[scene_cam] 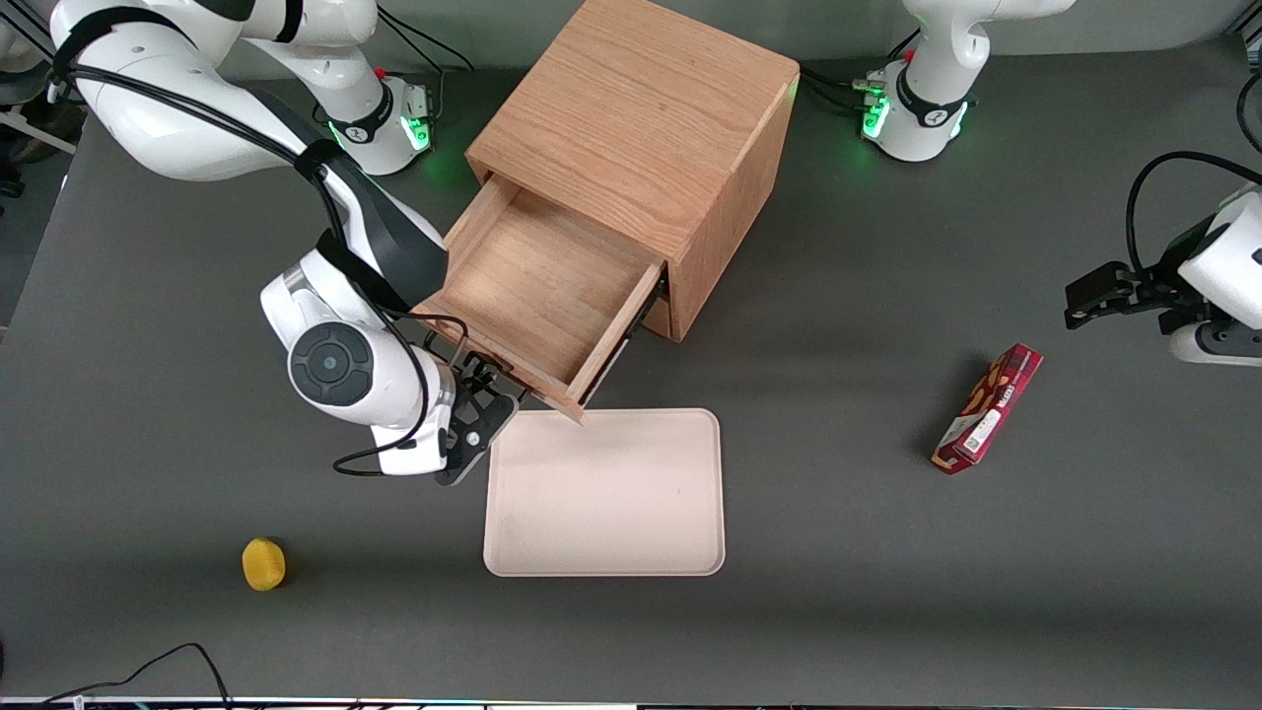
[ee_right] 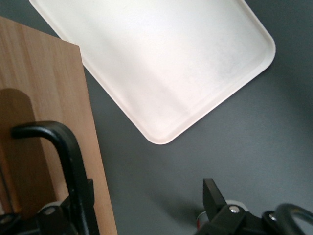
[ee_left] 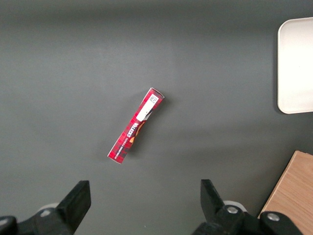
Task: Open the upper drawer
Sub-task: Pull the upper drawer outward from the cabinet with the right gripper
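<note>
On the dark grey matte table (scene_cam: 838, 552), a light-oak wooden cabinet (scene_cam: 641, 118) with visible grain is seen, and its wide shallow upper drawer (scene_cam: 537, 286) is drawn well out, its bare plank floor exposed. At the drawer's front panel, the black two-finger gripper (scene_cam: 478, 409) of the white right arm is placed; its fingers are spread, one finger (ee_right: 73, 205) lying beside the thin black metal bar handle (ee_right: 54, 142), the other finger (ee_right: 215, 200) standing apart over the table, nothing being pinched. Just beside the drawer's front corner, nearer the front camera, a smooth cream rectangular tray (scene_cam: 606, 493) with rounded corners and a low rim is set flat. A small round yellow object (scene_cam: 263, 564) lies nearer the camera still, toward the working arm's end. A slim red cardboard snack box (scene_cam: 989, 408) lies toward the parked arm's end.
</note>
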You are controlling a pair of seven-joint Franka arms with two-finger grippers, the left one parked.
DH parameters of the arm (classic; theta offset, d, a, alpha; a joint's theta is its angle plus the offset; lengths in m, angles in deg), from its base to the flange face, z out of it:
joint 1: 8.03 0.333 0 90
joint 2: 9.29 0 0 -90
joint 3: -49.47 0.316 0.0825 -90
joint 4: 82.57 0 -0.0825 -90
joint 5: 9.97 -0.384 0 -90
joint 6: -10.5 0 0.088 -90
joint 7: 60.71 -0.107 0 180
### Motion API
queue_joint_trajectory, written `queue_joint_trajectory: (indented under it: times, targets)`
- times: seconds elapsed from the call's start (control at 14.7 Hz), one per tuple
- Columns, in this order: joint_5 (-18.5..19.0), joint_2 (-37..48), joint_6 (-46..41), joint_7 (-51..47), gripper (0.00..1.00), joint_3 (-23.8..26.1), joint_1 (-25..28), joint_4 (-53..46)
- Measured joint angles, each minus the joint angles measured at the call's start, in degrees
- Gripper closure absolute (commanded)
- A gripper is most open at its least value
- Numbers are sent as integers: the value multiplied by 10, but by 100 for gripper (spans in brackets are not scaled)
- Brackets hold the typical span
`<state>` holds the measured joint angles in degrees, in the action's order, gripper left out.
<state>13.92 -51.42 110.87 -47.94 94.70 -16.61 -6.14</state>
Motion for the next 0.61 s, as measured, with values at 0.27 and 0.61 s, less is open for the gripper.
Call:
queue_joint_trajectory:
  times: [0.27,0.61]
  targets:
    - [4,-3,1,12,4,-13,-1,-12]
    - [4,-10,-1,28,4,-25,-1,-28]
